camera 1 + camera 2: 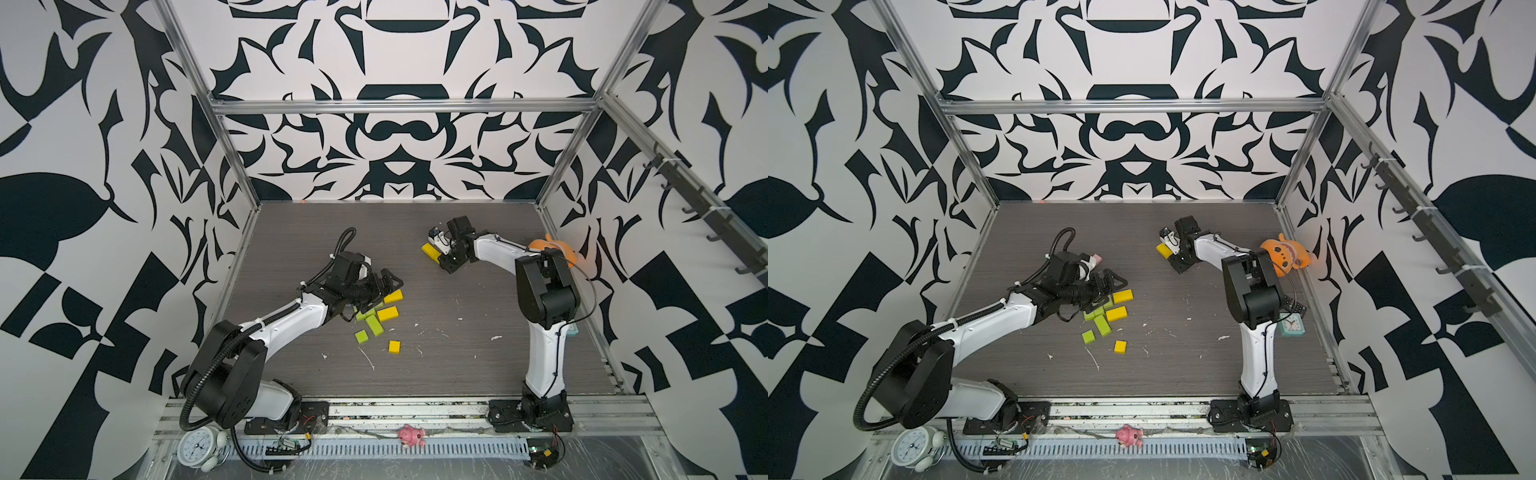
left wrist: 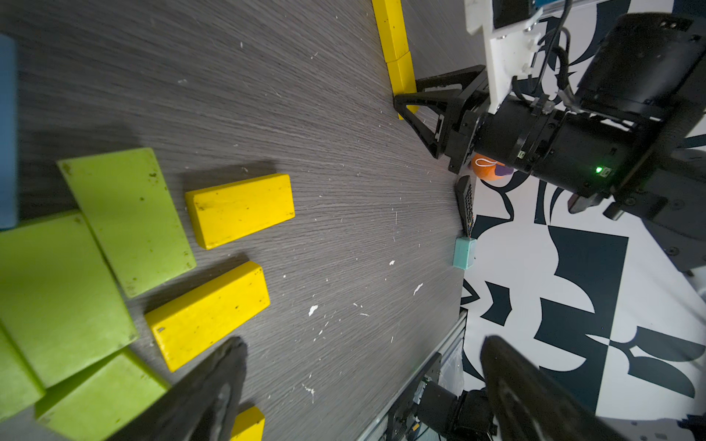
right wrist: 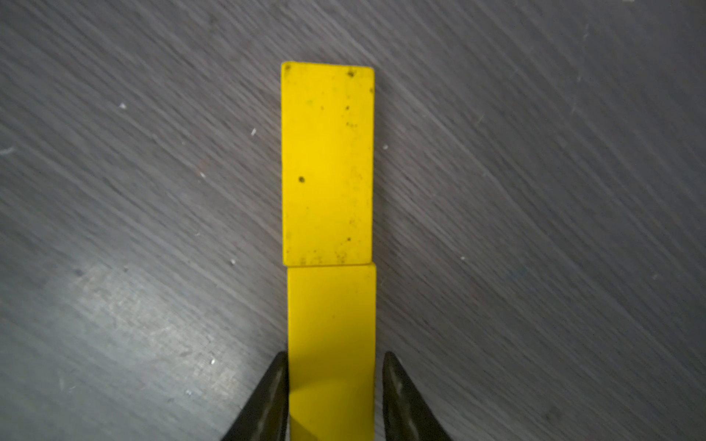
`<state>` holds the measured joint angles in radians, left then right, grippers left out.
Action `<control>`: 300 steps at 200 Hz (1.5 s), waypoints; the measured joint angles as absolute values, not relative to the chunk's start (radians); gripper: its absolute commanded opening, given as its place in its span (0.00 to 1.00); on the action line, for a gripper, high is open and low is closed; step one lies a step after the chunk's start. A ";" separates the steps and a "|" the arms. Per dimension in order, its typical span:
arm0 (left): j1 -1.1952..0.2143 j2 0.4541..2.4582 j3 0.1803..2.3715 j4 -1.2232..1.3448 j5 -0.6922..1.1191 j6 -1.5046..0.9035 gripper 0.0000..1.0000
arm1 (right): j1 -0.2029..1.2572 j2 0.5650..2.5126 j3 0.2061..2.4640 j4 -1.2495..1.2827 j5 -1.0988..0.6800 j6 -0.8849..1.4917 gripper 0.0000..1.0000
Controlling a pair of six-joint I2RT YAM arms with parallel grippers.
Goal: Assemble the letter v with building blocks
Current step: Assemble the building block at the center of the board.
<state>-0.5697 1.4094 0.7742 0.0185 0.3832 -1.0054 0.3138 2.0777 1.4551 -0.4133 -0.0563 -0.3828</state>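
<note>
Yellow block (image 3: 331, 343) butted end-to-end against neighbouring yellow block (image 3: 327, 164): V stroke judged started. Right jaws narrowly parted astride it, ungripped. Left jaws wide, empty, over loose blocks (image 1: 387, 313).

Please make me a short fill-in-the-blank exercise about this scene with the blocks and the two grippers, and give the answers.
1. The far block and the near block by the right gripper are both ____.
2. They lie end to ____, touching each other.
3. The left gripper is wide ____ and holds nothing.
4. The plush toy beside the right arm is ____.
Missing words: yellow, end, open, orange.
</note>
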 measured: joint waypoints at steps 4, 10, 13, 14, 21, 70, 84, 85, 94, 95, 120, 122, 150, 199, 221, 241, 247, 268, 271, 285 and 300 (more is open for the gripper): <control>-0.570 1.409 0.774 0.018 0.383 -1.005 0.99 | 0.314 2.078 1.455 -0.413 -0.057 -0.382 0.43; -0.570 1.409 0.774 0.018 0.382 -1.005 0.99 | 0.314 2.078 1.456 -0.414 -0.058 -0.382 0.43; -0.570 1.409 0.774 0.018 0.382 -1.005 0.99 | 0.314 2.078 1.456 -0.414 -0.058 -0.382 0.42; -0.570 1.409 0.774 0.018 0.382 -1.005 0.99 | 0.314 2.078 1.456 -0.414 -0.058 -0.382 0.42; -0.570 1.409 0.774 0.018 0.382 -1.005 0.99 | 0.314 2.078 1.456 -0.414 -0.059 -0.382 0.42; -0.570 1.409 0.774 0.018 0.381 -1.005 0.99 | 0.318 2.078 1.460 -0.430 -0.060 -0.380 0.38; -0.570 1.409 0.774 0.018 0.381 -1.005 1.00 | 0.319 2.078 1.460 -0.433 -0.061 -0.380 0.37; -0.570 1.409 0.774 0.018 0.381 -1.005 1.00 | 0.319 2.078 1.460 -0.433 -0.061 -0.380 0.37; -0.570 1.409 0.774 0.018 0.381 -1.005 0.99 | 0.320 2.078 1.460 -0.434 -0.062 -0.379 0.36; -0.570 1.409 0.774 0.018 0.381 -1.005 0.99 | 0.320 2.078 1.460 -0.434 -0.062 -0.379 0.36; -0.570 1.409 0.774 0.018 0.381 -1.005 0.99 | 0.321 2.079 1.464 -0.439 -0.062 -0.379 0.36; -0.570 1.409 0.774 0.018 0.381 -1.005 0.99 | 0.321 2.080 1.465 -0.440 -0.062 -0.379 0.36; -0.570 1.409 0.774 0.018 0.381 -1.005 0.99 | 0.321 2.086 1.475 -0.451 -0.063 -0.380 0.36; -0.570 1.409 0.774 0.018 0.381 -1.003 0.99 | 0.322 2.090 1.485 -0.461 -0.061 -0.380 0.36; -0.570 1.409 0.774 0.018 0.381 -1.002 0.99 | 0.323 2.091 1.486 -0.462 -0.059 -0.379 0.36; -0.570 1.409 0.774 0.018 0.381 -1.002 0.99 | 0.323 2.094 1.492 -0.465 -0.056 -0.379 0.37; -0.570 1.409 0.774 0.018 0.381 -1.003 0.99 | 0.323 2.096 1.495 -0.466 -0.056 -0.379 0.37; -0.570 1.409 0.774 0.018 0.381 -1.002 0.99 | 0.324 2.102 1.503 -0.467 -0.053 -0.378 0.39; -0.570 1.409 0.774 0.018 0.381 -1.002 0.99 | 0.324 2.103 1.504 -0.467 -0.053 -0.378 0.39; -0.570 1.409 0.774 0.018 0.381 -1.002 0.99 | 0.324 2.104 1.507 -0.467 -0.051 -0.377 0.39; -0.570 1.409 0.774 0.018 0.381 -1.002 0.99 | 0.324 2.104 1.507 -0.467 -0.049 -0.376 0.40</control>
